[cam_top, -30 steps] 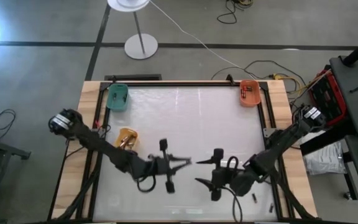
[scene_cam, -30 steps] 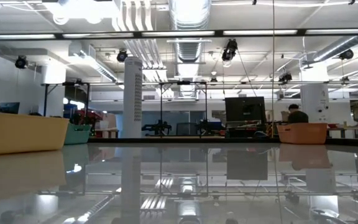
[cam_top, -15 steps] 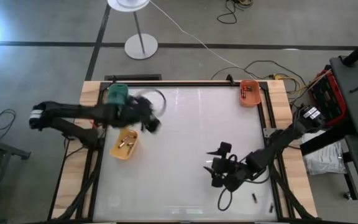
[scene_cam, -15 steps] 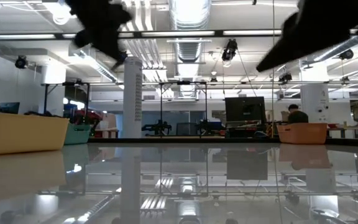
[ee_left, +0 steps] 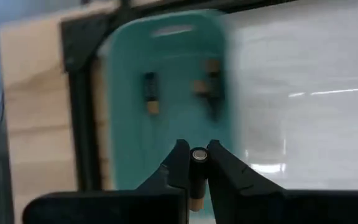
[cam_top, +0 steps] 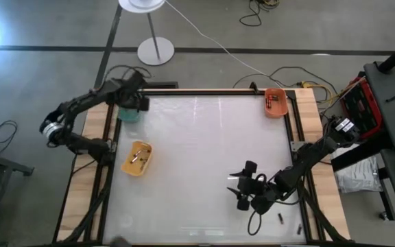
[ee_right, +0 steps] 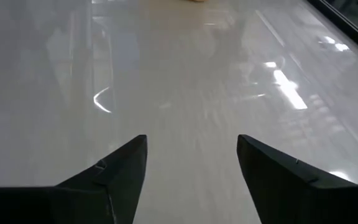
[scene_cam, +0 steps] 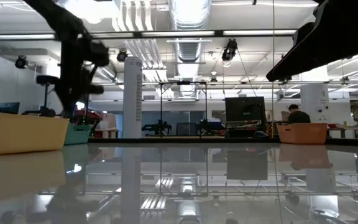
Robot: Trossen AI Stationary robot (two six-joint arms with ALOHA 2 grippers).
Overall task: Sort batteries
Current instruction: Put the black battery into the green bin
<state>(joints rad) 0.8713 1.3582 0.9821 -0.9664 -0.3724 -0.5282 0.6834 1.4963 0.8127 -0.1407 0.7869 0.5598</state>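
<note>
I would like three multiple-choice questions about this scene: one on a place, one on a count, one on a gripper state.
1. The left gripper is above which bin?
A. green bin
B. orange bin
C. yellow bin

2. How many batteries lie inside the green bin?
A. none
B. three
C. five

3. The right gripper is:
A. shut on a battery
B. open and empty
C. shut and empty

Answers: 1 A, the left wrist view shows the green bin below it. 2 B, three lie on its floor. 3 B, its fingers stand apart over bare table. The left gripper holds a battery.

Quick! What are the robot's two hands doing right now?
Left end effector: shut on a battery, over the green bin.
Right end effector: open, empty.
</note>
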